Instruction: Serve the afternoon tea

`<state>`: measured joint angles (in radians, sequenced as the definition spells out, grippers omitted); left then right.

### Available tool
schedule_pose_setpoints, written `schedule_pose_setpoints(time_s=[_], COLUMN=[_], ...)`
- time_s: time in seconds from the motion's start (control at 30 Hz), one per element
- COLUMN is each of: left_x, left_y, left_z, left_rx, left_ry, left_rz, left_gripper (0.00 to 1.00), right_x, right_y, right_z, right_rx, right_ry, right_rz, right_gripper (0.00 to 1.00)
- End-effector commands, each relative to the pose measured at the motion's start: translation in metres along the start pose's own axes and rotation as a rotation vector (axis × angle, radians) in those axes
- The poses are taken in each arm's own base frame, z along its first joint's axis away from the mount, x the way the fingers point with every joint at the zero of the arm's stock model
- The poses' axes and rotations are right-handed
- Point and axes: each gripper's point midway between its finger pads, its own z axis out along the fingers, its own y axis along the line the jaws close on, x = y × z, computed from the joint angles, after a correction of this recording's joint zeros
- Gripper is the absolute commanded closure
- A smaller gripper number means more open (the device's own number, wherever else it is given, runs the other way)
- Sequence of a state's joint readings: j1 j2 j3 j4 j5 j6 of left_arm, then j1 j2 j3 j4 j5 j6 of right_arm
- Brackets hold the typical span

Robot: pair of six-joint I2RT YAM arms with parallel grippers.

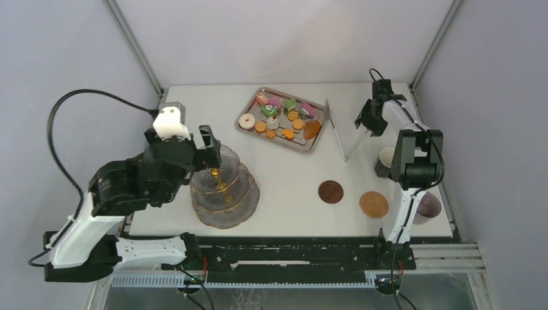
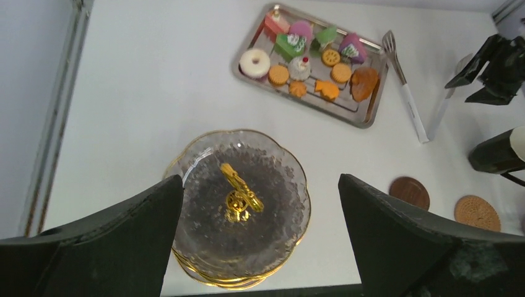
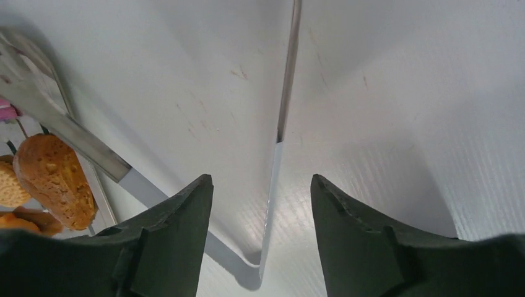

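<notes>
1. Over the near-left corner of the counter (image 1: 291, 187), the left jaws hang spread as wide as they go and hold nothing. They are straight above the gold pole (image 2: 238, 192) of the three-tier glass stand (image 1: 226, 187).
2. At the far right, the right jaws stand partly apart and grip nothing. The bend of the long tongs (image 3: 272, 185) lies on the counter below the gap.
3. The stand's clear, scalloped tiers are gold-rimmed, and it sits close to the front edge.
4. Open counter separates the stand from the steel tray (image 2: 347, 109) at the far middle. The tray holds colourful cakes (image 2: 291, 43), orange cookies (image 2: 278, 75) and a white donut (image 2: 254, 62), with the tongs just beside its right rim.
5. Two brown coasters (image 1: 330, 192) (image 1: 374, 204) lie near right, apart from each other.
6. Two cups (image 1: 386, 161) (image 1: 428, 206) stand by the right edge, off the coasters.
</notes>
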<state>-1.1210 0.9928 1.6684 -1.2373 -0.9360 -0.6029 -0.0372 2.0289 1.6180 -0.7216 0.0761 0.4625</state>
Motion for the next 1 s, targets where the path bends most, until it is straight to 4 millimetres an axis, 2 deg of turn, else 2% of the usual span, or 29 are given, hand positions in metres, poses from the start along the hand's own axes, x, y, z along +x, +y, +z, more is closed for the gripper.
schedule_pose_setpoints(time_s=[0.0, 0.1, 0.2, 0.5, 0.8, 0.97], left_x=[0.031, 0.047, 0.059, 0.061, 0.069, 0.061], left_y=[-0.013, -0.02, -0.018, -0.002, 0.014, 0.022], left_z=[0.013, 0.024, 0.032, 0.036, 0.045, 0.046], left_rx=[-0.062, -0.114, -0.174, -0.256, -0.328, -0.335], left_ry=[0.102, 0.124, 0.125, 0.07, 0.062, 0.025], left_rz=[-0.124, -0.185, -0.214, -0.238, -0.189, -0.18], left_gripper=[0.01, 0.04, 0.05, 0.12, 0.37, 0.68], right_x=[-0.027, -0.03, -0.031, -0.031, -0.029, -0.018], right_y=[0.013, 0.016, 0.019, 0.025, 0.029, 0.027], right_z=[-0.02, -0.028, -0.036, -0.051, -0.061, -0.068], right_rx=[-0.055, -0.074, -0.096, -0.145, -0.174, -0.19], right_ry=[-0.082, -0.093, -0.1, -0.115, -0.12, -0.103], right_rz=[-0.004, -0.005, -0.012, -0.021, -0.015, -0.005], right_gripper=[0.29, 0.26, 0.26, 0.26, 0.26, 0.26])
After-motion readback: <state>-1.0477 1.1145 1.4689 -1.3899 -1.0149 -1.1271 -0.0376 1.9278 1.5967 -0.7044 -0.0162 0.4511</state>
